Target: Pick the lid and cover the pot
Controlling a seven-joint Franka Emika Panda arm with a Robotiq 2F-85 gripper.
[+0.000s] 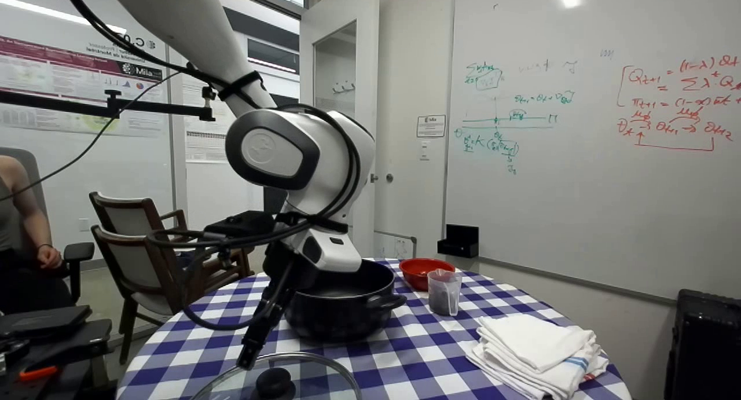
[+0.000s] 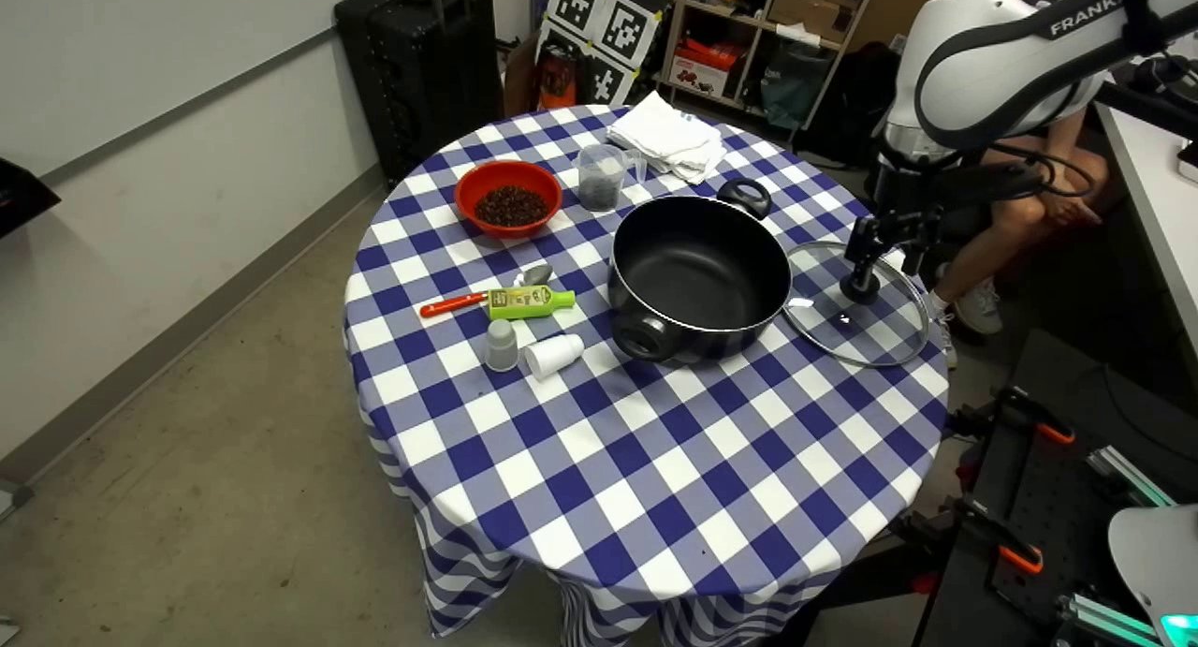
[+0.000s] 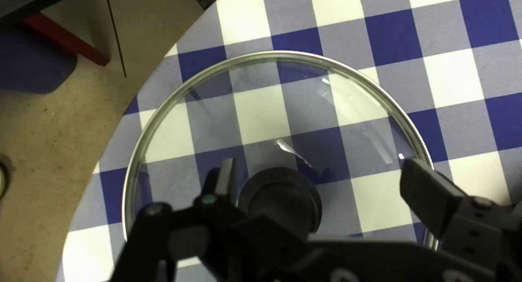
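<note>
The glass lid [image 3: 261, 110] lies flat on the checked cloth near the table edge, with its dark knob [image 3: 281, 196] up. It also shows in both exterior views [image 1: 321, 374] [image 2: 870, 333]. The black pot [image 2: 702, 263] stands uncovered beside the lid, its inside bare; it also shows partly behind the arm [image 1: 341, 316]. My gripper [image 3: 318, 180] is open above the lid. The knob shows between the fingers, closer to the left finger in the wrist view. In an exterior view the gripper [image 2: 884, 249] is just over the knob. Whether a finger touches it I cannot tell.
A red bowl [image 2: 510, 174] of dark bits, a clear measuring cup [image 2: 599, 179] and folded white cloths [image 2: 666, 137] stand around the pot. A green bottle [image 2: 531, 301], a red-handled utensil [image 2: 454, 304], a grey shaker [image 2: 501, 345] and a white cup [image 2: 554, 355] are on the pot's far side from the lid.
</note>
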